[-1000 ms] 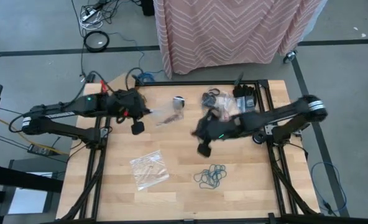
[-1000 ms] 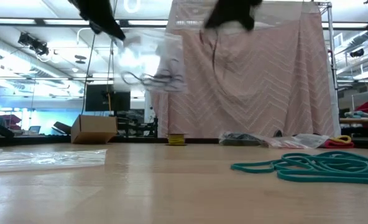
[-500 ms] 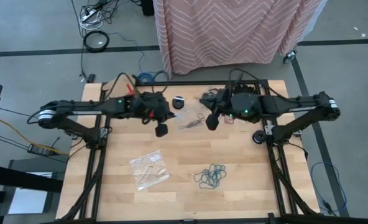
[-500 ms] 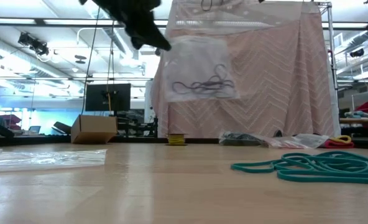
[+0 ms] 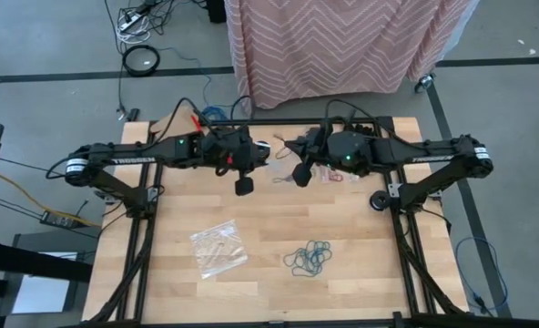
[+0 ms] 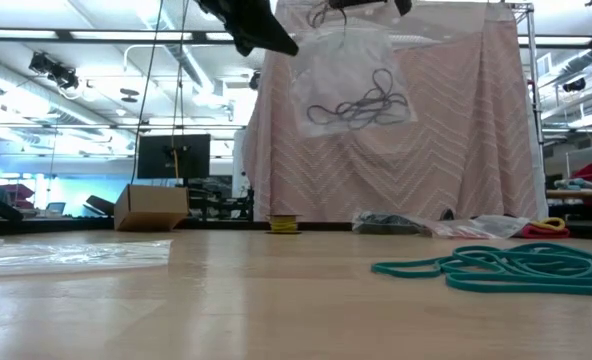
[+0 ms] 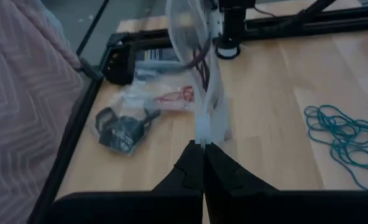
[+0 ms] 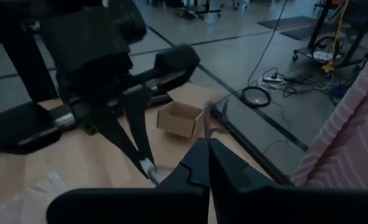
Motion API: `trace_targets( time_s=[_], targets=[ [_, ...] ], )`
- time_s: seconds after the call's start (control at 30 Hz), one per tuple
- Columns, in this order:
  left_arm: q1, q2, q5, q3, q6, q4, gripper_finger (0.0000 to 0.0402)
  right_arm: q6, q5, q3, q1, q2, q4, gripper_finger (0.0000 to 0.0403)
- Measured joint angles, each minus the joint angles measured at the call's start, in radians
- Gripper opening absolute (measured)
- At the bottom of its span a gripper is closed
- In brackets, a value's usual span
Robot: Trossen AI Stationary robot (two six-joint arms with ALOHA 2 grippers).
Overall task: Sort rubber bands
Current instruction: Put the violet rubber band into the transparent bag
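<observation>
Both arms have swung inward — right gripper (image 5: 300, 175) pinches a dark rubber band and left gripper an edge of the clear crinkly plastic bag (image 6: 348, 78), lifted above the table. Dark rubber bands (image 6: 361, 106) sag inside. Draw the band away from the bag — keep both pinches firm.

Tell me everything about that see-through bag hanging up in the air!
The clear bag is thin, crinkly plastic, and you can see the pink cloth right through it. It hangs well above the wooden table, held by one claw: the left claw pinches a top edge and the right claw a dark rubber band, both shut tight. Inside, a tangle of dark rubber bands lies across the middle. Nothing else touches it.
</observation>
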State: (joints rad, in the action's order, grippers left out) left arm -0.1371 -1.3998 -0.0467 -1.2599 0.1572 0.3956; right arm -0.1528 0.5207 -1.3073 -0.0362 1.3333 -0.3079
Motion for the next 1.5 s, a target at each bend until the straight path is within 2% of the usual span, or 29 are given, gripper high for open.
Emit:
trace_targets(
  time_s=[0.6,1.2,1.5],
  targets=[
    [0.000,0.000,-0.016,-0.004,0.035,0.074,0.0001,0.016,-0.018,0.000,0.017,0.006,0.080,0.0000],
    [0.000,0.000,-0.143,-0.003,0.042,0.075,0.0001,0.015,-0.035,0.000,0.017,0.005,0.090,0.0000],
    [0.000,0.000,-0.146,-0.003,0.050,0.065,0.0001,0.015,-0.035,0.000,0.024,0.005,0.088,0.0000]
  ],
)
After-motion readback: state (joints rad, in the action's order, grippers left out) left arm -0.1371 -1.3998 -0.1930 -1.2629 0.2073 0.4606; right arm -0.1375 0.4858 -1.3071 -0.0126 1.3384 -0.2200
